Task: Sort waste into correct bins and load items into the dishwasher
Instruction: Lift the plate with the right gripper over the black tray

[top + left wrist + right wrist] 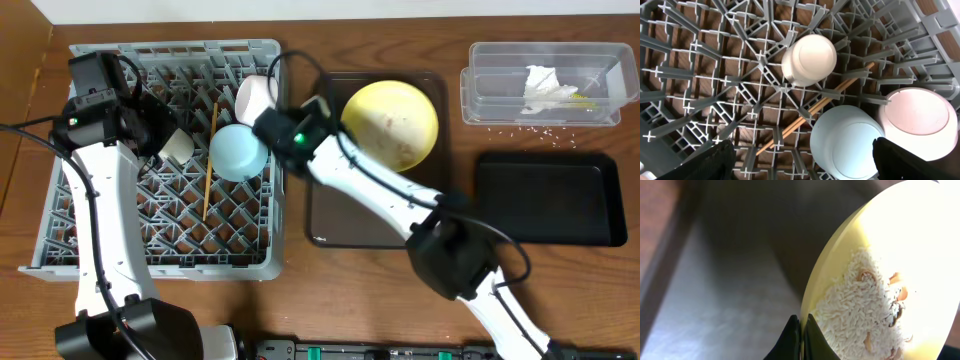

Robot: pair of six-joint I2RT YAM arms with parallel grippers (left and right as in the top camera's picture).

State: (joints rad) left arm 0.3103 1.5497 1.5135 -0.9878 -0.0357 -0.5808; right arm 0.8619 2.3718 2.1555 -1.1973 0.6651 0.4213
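Pinching the rim of the round pale yellow plate (920, 255), the right gripper (801, 332) shows only two dark fingertips at the bottom edge of its wrist view. They are pressed together with the plate's thin edge caught at their tips; the rest of the fingers is cut off. Glare washes out the plate's upper part, and its far rim runs out of frame. Rice-like food scraps (850, 310) with a few brownish bits cling to the plate face just beyond the tips. The plate is tilted over the dark brown serving tray (330, 215); whether its far edge touches the tray is unclear.

The left gripper (801, 147) stands wide apart with nothing between its fingers, whose blurred dark tips sit in the two bottom corners. Beneath it lies the grey dish rack (700, 65). Ahead of the fingers is the small white cup (809, 60), and whether its mouth faces up or down is hard to tell. Thin wooden chopsticks (840, 92) slant between the cup and the light blue bowl (847, 142). The white bowl (917, 117) touches the blue one and is partly hidden by one finger.

Seen from overhead, the left arm rises from the table's near edge, its wrist bent down over the rack. The right arm stretches diagonally across the serving tray, its wrist covering the fingers. Well beyond the plate sit the clear plastic tub (480, 95), holding a crumpled napkin (545, 85) and a barely legible snack wrapper (585, 97), and the black tray (545, 200).
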